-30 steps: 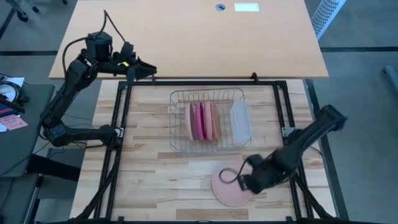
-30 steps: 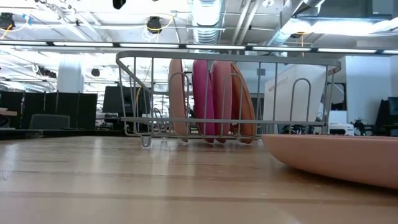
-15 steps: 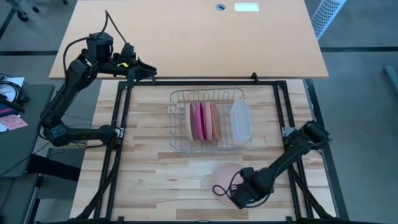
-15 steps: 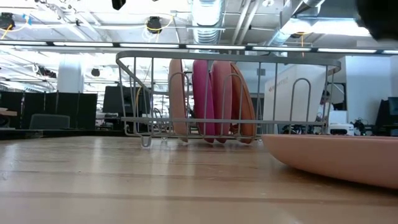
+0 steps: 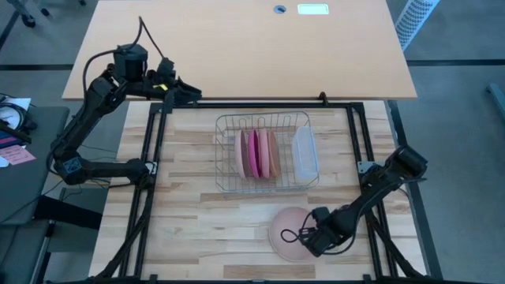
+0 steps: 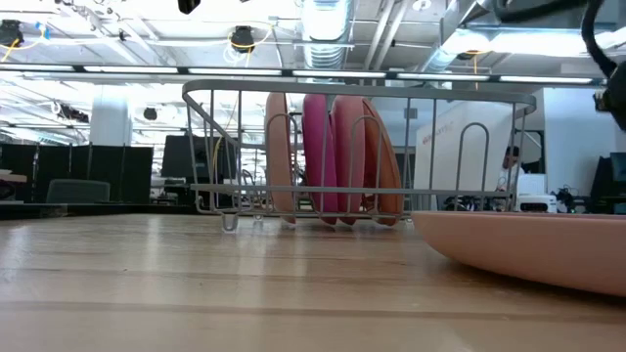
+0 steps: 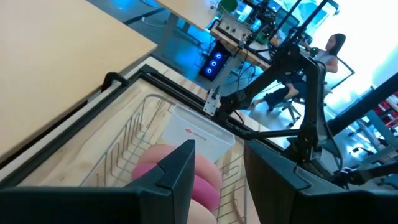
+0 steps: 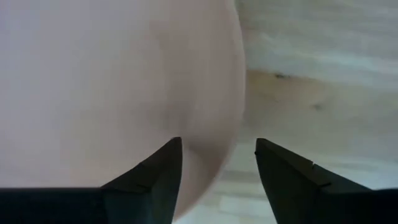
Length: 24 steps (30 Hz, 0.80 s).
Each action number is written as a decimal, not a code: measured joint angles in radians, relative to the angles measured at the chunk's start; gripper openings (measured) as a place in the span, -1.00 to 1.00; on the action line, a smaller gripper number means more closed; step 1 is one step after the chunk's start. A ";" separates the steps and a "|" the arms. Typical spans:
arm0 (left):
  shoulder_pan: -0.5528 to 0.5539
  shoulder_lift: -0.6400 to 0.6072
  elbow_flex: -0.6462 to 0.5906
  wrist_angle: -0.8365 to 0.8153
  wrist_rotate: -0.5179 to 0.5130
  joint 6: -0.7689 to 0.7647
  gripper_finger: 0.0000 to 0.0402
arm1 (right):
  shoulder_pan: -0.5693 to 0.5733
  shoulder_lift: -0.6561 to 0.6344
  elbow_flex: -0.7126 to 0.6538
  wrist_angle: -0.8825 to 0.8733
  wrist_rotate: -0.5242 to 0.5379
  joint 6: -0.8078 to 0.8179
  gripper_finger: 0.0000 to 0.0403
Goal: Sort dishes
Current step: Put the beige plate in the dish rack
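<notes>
Inspection finds the sorting partly done. Four plates (image 5: 256, 153) stand upright on edge in the wire rack (image 5: 225, 183) at mid-desk: salmon-orange on the outside, magenta and pink between. A translucent tub (image 5: 304, 153) sits at the rack's right end. One pale pink plate (image 5: 286, 227) lies flat on the desk (image 5: 189, 221), in front of the rack and well apart from it; it appears to be the only dish left to place.

The right pincer (image 8: 214, 165) hangs low at this plate's rim, fingers spread astride the edge, not clamped; nothing is grasped.

The left pincer (image 7: 217, 168) waits at the desk's far left corner, fingers parted, empty.
</notes>
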 joint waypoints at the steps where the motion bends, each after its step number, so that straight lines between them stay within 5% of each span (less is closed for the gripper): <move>1: -0.005 0.000 0.000 0.001 -0.006 -0.008 -0.34 | 0.000 -0.003 -0.015 0.020 0.006 0.000 -0.04; 9: -0.039 0.000 0.000 0.012 -0.065 -0.026 -0.34 | -0.002 -0.010 -0.065 0.091 0.023 -0.012 -0.31; 18: -0.055 0.000 0.000 0.022 -0.082 -0.024 -0.34 | 0.001 -0.045 -0.068 0.118 0.055 -0.031 -0.93; 24: -0.055 0.000 0.000 0.023 -0.082 -0.015 -0.34 | 0.002 -0.147 -0.045 0.055 0.119 -0.040 -0.96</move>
